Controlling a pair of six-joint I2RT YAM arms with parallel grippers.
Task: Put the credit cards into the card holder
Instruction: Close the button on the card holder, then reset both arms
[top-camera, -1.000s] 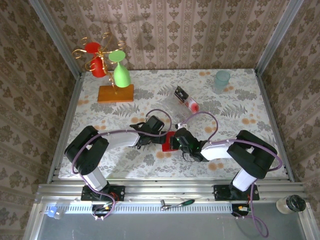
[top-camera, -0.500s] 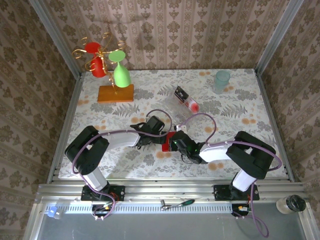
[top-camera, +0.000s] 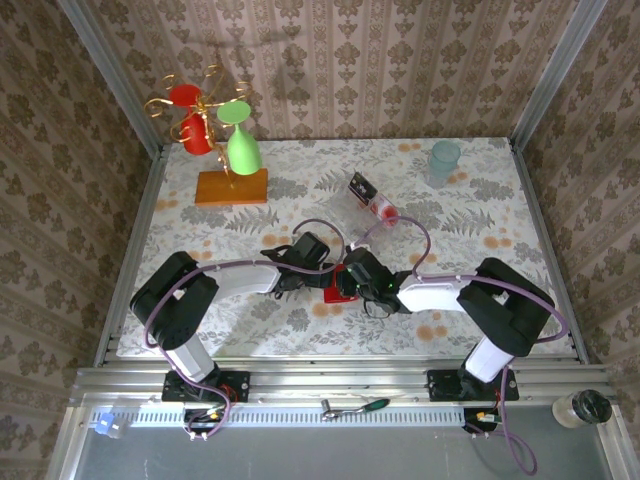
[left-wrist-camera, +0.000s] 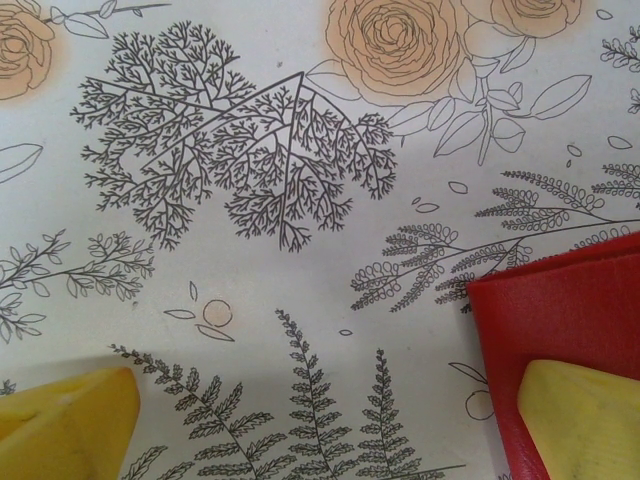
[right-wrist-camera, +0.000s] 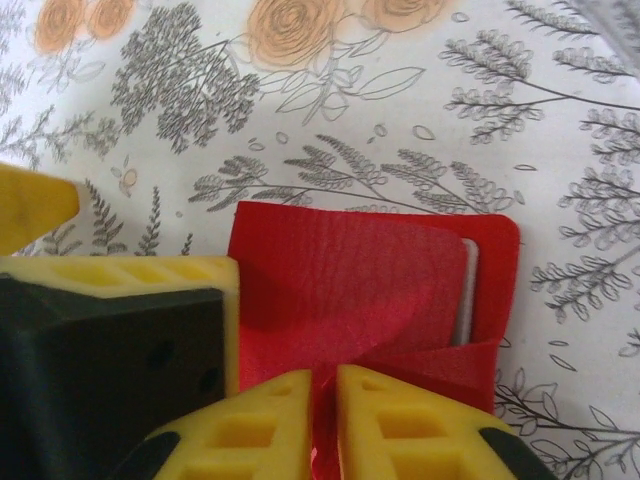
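A gold wire rack on a wooden base stands on the floral counter, with red glasses and a green glass hanging from it. Far right of the rack sits a pale teal cup.

Red card holder on floral cloth; pale card edge in pocket; right claw tips nearly touching over it.
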